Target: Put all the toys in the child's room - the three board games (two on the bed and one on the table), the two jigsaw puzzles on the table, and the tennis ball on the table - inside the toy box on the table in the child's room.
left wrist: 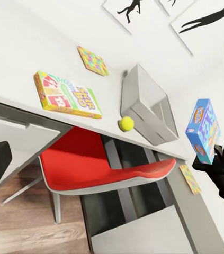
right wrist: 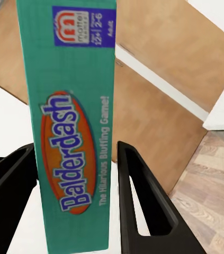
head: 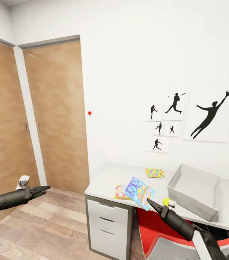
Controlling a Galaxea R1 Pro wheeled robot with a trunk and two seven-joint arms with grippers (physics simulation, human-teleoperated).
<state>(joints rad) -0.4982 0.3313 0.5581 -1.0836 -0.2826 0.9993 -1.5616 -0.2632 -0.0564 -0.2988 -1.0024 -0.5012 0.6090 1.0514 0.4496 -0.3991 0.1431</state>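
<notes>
Over the light-grey desk top (head: 107, 173), head view: right gripper (head: 150, 200) pinches the blue Balderdash game box (head: 139, 192) aloft, left of the grey flared toy box (head: 195, 191), presumably for transfer. Left wrist view: SKIP-BO box (left wrist: 66, 95), tennis ball (left wrist: 125, 124); left gripper (head: 42, 189) idle, apparently open. Right wrist view: fingers (right wrist: 141, 206) clamp the box edge.

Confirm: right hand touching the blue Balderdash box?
Touching. Right wrist view shows the blue Balderdash box wedged between both fingers of the right hand.
</notes>
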